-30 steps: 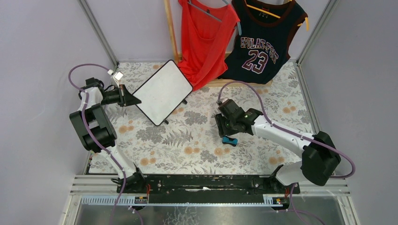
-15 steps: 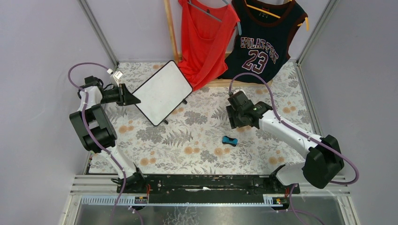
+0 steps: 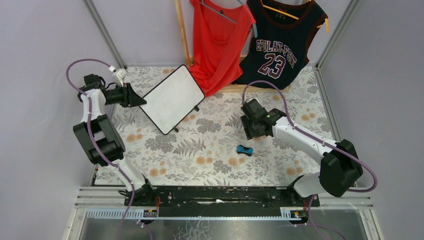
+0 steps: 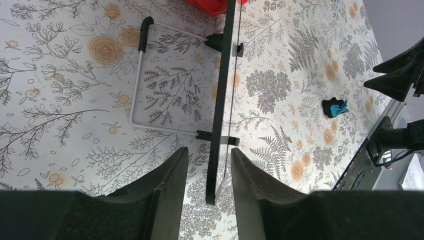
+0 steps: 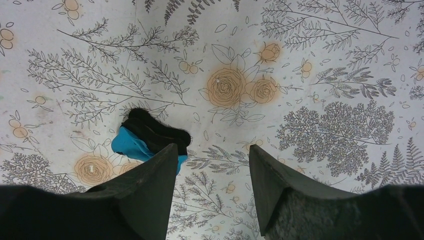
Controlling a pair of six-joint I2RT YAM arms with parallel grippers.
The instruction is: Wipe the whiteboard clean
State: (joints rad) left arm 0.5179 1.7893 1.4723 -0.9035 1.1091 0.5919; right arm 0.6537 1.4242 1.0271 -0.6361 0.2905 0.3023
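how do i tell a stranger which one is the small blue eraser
Look at the flower-printed table cover, right of its middle. There lies a small blue bone-shaped eraser with a black pad. It is the only blue thing on the cloth, far smaller than the black-framed white board at left.

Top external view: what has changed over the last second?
The left gripper has opened off the whiteboard edge and drawn slightly back; its fingers now flank the edge without gripping. The right gripper has pulled away from the blue eraser, toward the far side. Whiteboard and eraser stayed put.
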